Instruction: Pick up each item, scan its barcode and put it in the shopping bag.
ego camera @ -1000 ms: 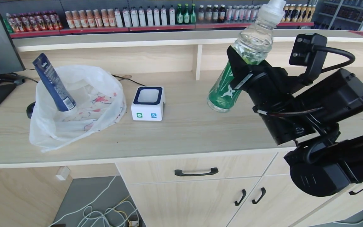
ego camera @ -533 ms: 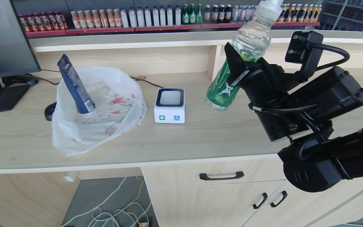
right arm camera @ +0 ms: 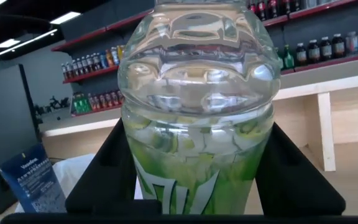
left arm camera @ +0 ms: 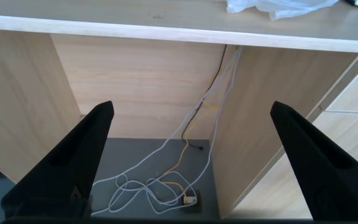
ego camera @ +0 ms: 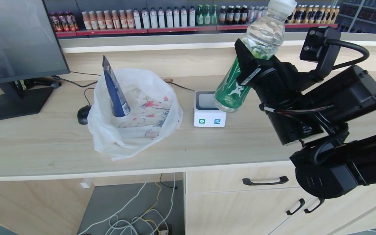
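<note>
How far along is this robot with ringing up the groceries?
Done, it seems: a blue tube stands in the shopping bag. In hand: the right gripper holds a green-labelled bottle, tilted, its base in front of the white scanner in the head view. Left: scanning that bottle, if not yet done, then putting it in the bag.

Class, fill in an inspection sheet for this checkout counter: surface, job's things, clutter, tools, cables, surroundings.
Surface: wooden counter.
Job's things: bottle held tilted near the scanner; blue tube leaning in the shopping bag.
Clutter: mouse, monitor.
Tools: right tool shut on the bottle; left tool open, at about counter level.
Cables: loose cables under the counter.
Surroundings: shelves of bottles, drawers.
</note>
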Controlling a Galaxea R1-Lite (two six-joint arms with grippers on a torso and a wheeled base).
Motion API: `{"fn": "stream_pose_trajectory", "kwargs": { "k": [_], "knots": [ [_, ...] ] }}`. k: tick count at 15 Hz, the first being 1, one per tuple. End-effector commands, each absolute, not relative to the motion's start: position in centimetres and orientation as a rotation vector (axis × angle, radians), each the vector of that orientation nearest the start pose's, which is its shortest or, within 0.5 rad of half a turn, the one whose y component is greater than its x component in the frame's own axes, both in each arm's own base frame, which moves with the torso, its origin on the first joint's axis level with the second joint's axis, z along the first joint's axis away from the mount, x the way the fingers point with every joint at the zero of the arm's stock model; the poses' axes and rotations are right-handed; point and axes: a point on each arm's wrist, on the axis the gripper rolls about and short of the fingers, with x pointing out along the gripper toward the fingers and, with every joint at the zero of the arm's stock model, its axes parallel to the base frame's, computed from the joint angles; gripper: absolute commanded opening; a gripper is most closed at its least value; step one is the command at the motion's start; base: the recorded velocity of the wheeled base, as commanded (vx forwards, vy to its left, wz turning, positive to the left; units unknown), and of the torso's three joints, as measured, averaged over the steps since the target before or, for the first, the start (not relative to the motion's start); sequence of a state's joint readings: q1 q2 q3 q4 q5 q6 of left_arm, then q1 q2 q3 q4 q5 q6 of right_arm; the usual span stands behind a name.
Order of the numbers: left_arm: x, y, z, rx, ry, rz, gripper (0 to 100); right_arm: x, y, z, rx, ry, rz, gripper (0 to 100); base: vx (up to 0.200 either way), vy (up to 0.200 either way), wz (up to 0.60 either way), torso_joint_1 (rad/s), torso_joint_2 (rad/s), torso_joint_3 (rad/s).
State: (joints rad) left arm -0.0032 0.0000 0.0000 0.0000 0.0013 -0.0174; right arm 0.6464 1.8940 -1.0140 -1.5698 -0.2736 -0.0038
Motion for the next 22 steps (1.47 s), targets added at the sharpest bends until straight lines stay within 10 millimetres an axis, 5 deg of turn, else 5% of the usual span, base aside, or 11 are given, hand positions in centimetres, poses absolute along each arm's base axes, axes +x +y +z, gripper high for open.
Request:
{"fn": "stream_pose_trajectory", "kwargs": {
  "k": [1,8,13,22],
  "knots": [
    [-2.3,0.0,7.5,-0.017,0.0,-0.002,100,27.3,20.2,26.6,0.311,-0.631,0.365,0,0.0,0.0,0.0,0.0,0.0,0.0],
    [-2.3,0.0,7.6,-0.017,0.002,-0.002,100,28.0,20.6,26.6,0.334,-0.588,0.355,0,0.0,0.0,0.0,0.0,0.0,0.0],
    [-2.3,0.0,7.6,-0.017,0.002,-0.002,100,30.8,22.6,27.9,0.491,-0.511,0.391,0,0.0,0.0,0.0,0.0,0.0,0.0],
    [-2.3,0.0,7.6,-0.017,0.002,-0.002,100,32.9,22.0,26.7,0.838,-0.403,0.376,0,0.0,0.0,0.0,0.0,0.0,0.0]
  ]
}}
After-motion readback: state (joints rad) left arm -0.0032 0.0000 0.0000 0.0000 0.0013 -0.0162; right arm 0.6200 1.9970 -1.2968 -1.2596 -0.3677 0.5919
